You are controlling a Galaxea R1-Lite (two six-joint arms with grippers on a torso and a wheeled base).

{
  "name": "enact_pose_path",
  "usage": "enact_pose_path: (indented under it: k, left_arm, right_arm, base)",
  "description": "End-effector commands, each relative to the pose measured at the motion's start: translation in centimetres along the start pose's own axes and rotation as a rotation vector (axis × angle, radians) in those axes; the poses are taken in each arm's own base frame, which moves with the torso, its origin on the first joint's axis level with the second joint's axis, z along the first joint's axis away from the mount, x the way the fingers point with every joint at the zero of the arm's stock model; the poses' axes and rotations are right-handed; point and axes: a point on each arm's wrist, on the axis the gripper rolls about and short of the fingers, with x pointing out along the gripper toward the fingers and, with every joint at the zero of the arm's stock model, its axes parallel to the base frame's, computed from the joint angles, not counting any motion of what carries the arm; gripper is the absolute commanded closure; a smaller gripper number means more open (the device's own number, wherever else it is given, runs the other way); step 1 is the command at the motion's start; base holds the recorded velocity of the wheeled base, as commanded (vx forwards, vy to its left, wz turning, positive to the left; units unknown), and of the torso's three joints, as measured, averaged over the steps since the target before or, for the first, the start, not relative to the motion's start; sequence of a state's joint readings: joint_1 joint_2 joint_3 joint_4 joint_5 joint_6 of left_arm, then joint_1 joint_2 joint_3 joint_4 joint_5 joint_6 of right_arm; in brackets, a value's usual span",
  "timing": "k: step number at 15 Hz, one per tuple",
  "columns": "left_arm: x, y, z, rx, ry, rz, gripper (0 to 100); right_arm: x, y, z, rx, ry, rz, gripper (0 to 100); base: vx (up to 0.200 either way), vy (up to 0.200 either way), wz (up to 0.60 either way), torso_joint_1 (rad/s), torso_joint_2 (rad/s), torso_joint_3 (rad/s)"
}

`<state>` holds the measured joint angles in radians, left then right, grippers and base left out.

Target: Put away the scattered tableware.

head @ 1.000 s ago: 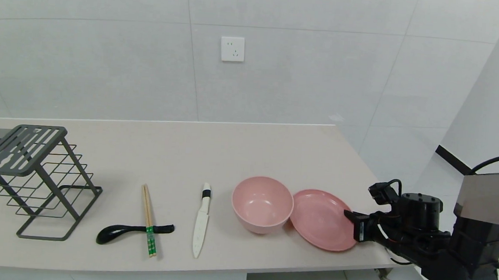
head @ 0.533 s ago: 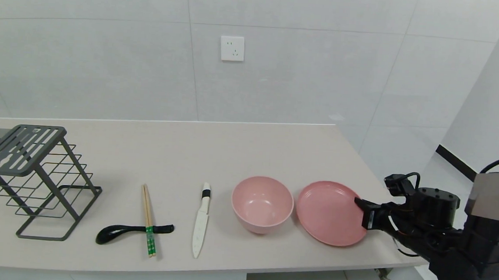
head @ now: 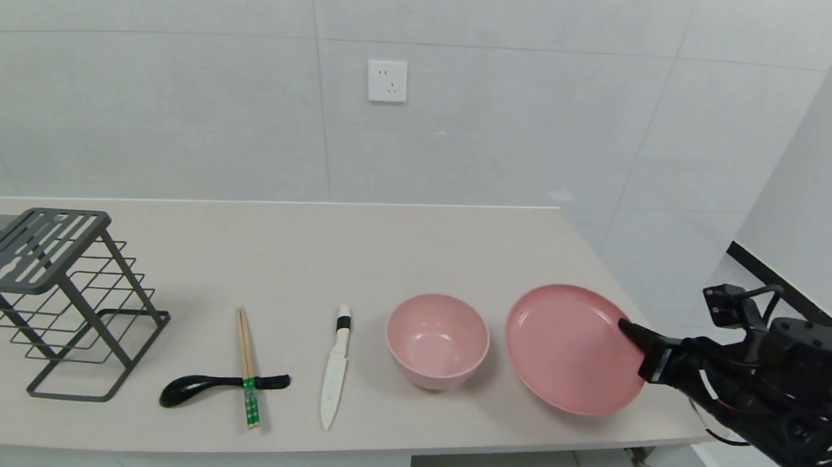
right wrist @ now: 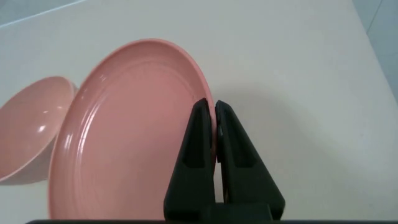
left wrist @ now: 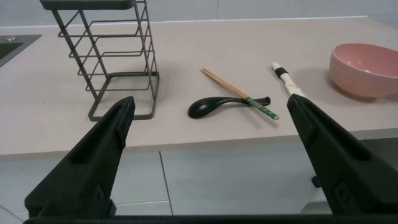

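**Plate raised from the table: item status at this moment**

**Change.** Plate (head: 569, 347), pink. One second earlier it lay flat on the table (head: 312, 255) with its rim up against the bowl (head: 438, 341). It had since been tipped up on its gripped side and drawn off to the right of the bowl, so a clear gap stood between the two. Whether its low edge still touched the table could not be told.

**Holder.** The right end effector (head: 632, 335) was closed on the plate rim on the side away from the bowl. Its fingers were pinched almost together, with the rim between them.

**Meaning for the task.** The first piece appeared to be picked up. The carry across, past the bowl to the rack (head: 53, 296), appeared to be still to come.

**Containers.**
- Bowl, pink, upright: nothing in it.
- Plate: nothing on it.
- Rack, dark wire, far left of the bowl: no slot filled and nothing on its slatted top.

**Items not yet put away, all left of the bowl.**
- Knife (head: 336, 363): white, nearest the bowl.
- Chopsticks (head: 248, 364): one pair, lying across the handle of the spoon.
- Spoon (head: 215, 384): black, farthest from the bowl of the three.

**Other arm.** The left end effector (left wrist: 210, 106) was spread wide and held nothing. It sat off the table's near edge, well left of the bowl and facing the spoon.
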<state>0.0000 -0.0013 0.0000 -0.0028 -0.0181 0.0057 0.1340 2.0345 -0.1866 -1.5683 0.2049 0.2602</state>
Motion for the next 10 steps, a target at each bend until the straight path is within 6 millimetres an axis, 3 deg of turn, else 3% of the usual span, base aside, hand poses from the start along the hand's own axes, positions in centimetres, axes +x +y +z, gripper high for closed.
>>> enact_pose_path:
  k: [1, 2, 3, 4, 5, 8, 10]
  left_arm:
    - [0.0, 0.0, 0.0, 0.0, 0.001, 0.0, 0]
    - [0.0, 0.0, 0.0, 0.0, 0.001, 0.001, 0]
    - [0.0, 0.0, 0.0, 0.0, 0.001, 0.001, 0]
    - [0.0, 0.0, 0.0, -0.001, 0.001, 0.001, 0]
    - [0.0, 0.0, 0.0, 0.002, 0.001, 0.0, 0]
    - [0.0, 0.0, 0.0, -0.003, -0.001, -0.008, 0]
    - [0.0, 0.0, 0.0, -0.004, -0.001, -0.01, 0]
  right_arm:
    - [-2.9, 1.1, 1.8, -0.033, -0.082, 0.013, 100]
    - [-4.2, 1.5, 2.1, -0.046, -0.1, 0.024, 100]
    - [-4.2, 1.5, 2.1, -0.046, -0.1, 0.024, 100]
    - [-6.9, 2.6, 1.9, -0.105, -0.108, 0.049, 100]
    - [-7.9, 3.0, 2.9, -0.111, -0.172, 0.061, 100]
    - [-8.9, 4.1, 3.6, -0.14, -0.23, 0.114, 100]
    - [-9.6, 3.8, 4.2, -0.134, -0.268, 0.093, 100]
  base:
    - [0.0, 0.0, 0.0, 0.0, 0.0, 0.0]
    - [0.0, 0.0, 0.0, 0.0, 0.0, 0.0]
    - [0.0, 0.0, 0.0, 0.0, 0.0, 0.0]
    - [0.0, 0.0, 0.0, 0.0, 0.0, 0.0]
    - [0.0, 0.0, 0.0, 0.0, 0.0, 0.0]
    - [0.0, 0.0, 0.0, 0.0, 0.0, 0.0]
    - [0.0, 0.0, 0.0, 0.0, 0.0, 0.0]
